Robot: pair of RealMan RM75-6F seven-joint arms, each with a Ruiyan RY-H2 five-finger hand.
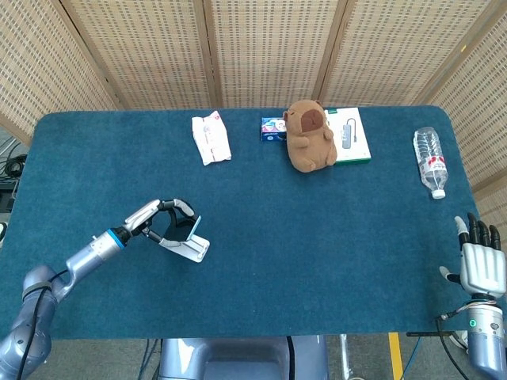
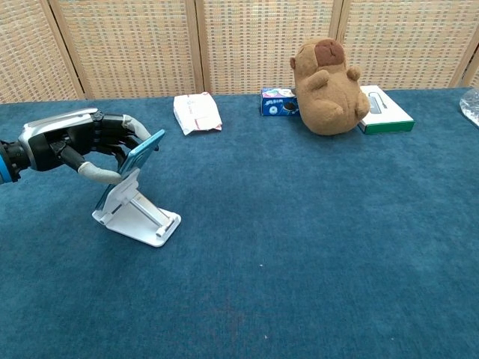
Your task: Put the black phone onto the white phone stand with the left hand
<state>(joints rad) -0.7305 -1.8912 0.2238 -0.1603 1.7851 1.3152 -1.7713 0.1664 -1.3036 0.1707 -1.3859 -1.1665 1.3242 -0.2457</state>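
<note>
Though well apart, plush capybara (image 2: 324,78) beyond.

A silver-backed left robot hand (image 2: 78,142) with black fingers is joined to a grey arm by a blue wrist band; the silver right robot hand (image 1: 478,265) is tipped in black.

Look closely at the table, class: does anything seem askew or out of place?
The phone held by the left hand leans at a steep tilt against the white stand, resting on it. The water bottle lies on its side.
</note>
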